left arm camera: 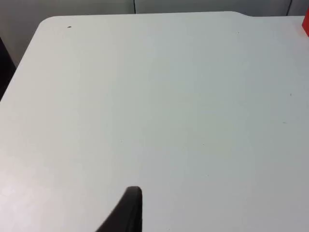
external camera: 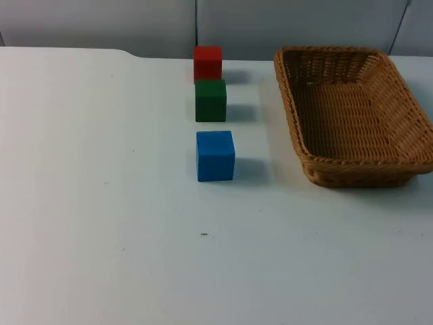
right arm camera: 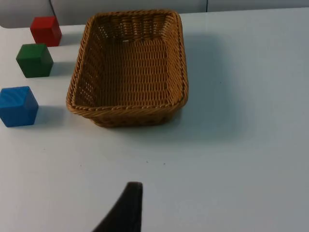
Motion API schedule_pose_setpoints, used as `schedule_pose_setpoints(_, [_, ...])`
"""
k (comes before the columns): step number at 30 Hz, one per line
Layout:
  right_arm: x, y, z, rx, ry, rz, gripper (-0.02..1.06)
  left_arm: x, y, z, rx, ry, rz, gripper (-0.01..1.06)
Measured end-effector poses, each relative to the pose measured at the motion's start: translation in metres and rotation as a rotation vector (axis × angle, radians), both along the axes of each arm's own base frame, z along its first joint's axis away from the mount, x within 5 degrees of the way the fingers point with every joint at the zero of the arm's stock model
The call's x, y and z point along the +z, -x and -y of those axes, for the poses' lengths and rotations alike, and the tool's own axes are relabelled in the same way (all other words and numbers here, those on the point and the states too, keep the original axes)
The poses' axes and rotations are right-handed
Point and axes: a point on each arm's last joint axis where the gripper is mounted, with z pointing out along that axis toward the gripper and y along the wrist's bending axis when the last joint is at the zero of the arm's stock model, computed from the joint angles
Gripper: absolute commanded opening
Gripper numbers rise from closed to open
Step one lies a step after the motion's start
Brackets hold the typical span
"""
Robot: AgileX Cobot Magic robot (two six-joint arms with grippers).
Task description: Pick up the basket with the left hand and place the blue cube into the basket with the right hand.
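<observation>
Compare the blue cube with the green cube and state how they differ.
Colour: the blue cube is bright blue, the green cube dark green. Position: in the top view the blue cube sits nearest the camera, while the green cube sits farther back, between it and the red cube. Both stand flat on the white table, apart from each other, left of the basket and outside it.

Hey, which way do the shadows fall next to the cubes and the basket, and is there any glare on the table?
Top view: soft shadows lie to the picture's right of the blue cube, green cube and red cube. Right wrist view: the basket casts a broad soft shadow toward the picture's right. Left wrist view: the table has a bright patch of glare at the lower left.
</observation>
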Motion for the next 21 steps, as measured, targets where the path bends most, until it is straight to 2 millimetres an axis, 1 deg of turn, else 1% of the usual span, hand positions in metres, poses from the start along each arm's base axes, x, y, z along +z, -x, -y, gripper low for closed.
schedule_pose_setpoints(4, [0.0,0.0,0.0,0.0,0.0,0.0,1.04,0.002,-0.002,0.001,-0.008,0.012,-0.017,1.05])
schedule_pose_setpoints(7, [0.0,0.0,0.0,0.0,0.0,0.0,1.04,0.012,-0.006,0.003,-0.023,0.035,-0.034,1.05])
schedule_pose_setpoints(8, [0.0,0.0,0.0,0.0,0.0,0.0,1.04,0.012,-0.006,0.003,-0.023,0.035,-0.034,1.05])
schedule_pose_setpoints(12, [0.0,0.0,0.0,0.0,0.0,0.0,1.04,0.032,-0.014,0.007,-0.047,0.066,-0.032,1.05])
schedule_pose_setpoints(13, [0.0,0.0,0.0,0.0,0.0,0.0,1.04,0.032,-0.014,0.007,-0.047,0.066,-0.032,1.05])
schedule_pose_setpoints(14, [0.0,0.0,0.0,0.0,0.0,0.0,1.04,0.041,-0.019,0.009,-0.074,0.074,-0.02,1.05])
schedule_pose_setpoints(17, [0.0,0.0,0.0,0.0,0.0,0.0,1.04,0.056,-0.031,0.016,-0.14,0.111,0.017,1.05])
schedule_pose_setpoints(18, [0.0,0.0,0.0,0.0,0.0,0.0,1.04,0.056,-0.031,0.016,-0.14,0.111,0.017,1.05])
schedule_pose_setpoints(21, [0.0,0.0,0.0,0.0,0.0,0.0,1.04,0.068,-0.047,0.024,-0.223,0.158,0.038,1.05])
